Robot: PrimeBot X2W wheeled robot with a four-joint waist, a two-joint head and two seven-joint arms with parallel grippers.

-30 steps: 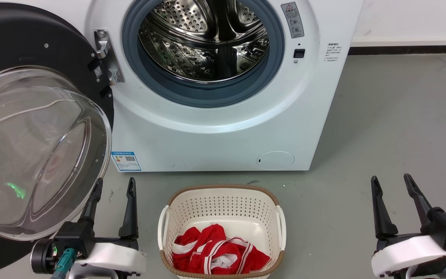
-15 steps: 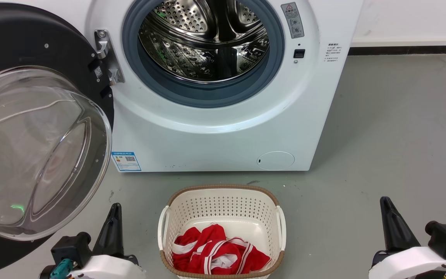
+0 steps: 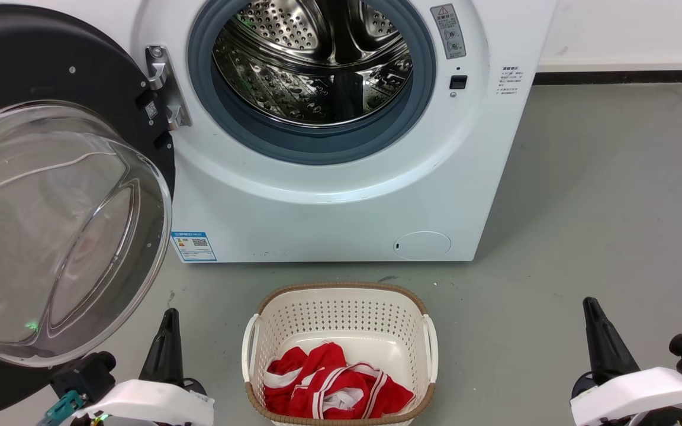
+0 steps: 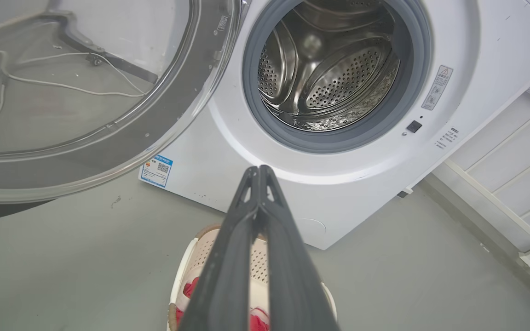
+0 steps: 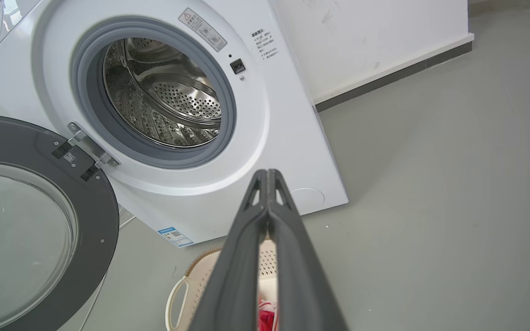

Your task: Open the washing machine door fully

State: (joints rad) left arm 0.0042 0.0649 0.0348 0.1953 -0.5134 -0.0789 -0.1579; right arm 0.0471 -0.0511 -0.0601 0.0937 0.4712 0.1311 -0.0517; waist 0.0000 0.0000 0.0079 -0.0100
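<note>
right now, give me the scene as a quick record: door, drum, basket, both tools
door: washing machine door swung wide open on its hinge, at the robot's left
drum: steel drum exposed, no laundry visible inside
basket: white basket on the floor before the machine, red garment in it
left tool: shut, holding nothing, apart from the door
right tool: shut, holding nothing

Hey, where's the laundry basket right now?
Head view, bottom centre: the basket stands on the floor just in front of the washer, apart from it, between the left tool and the right tool, with red cloth inside.
</note>
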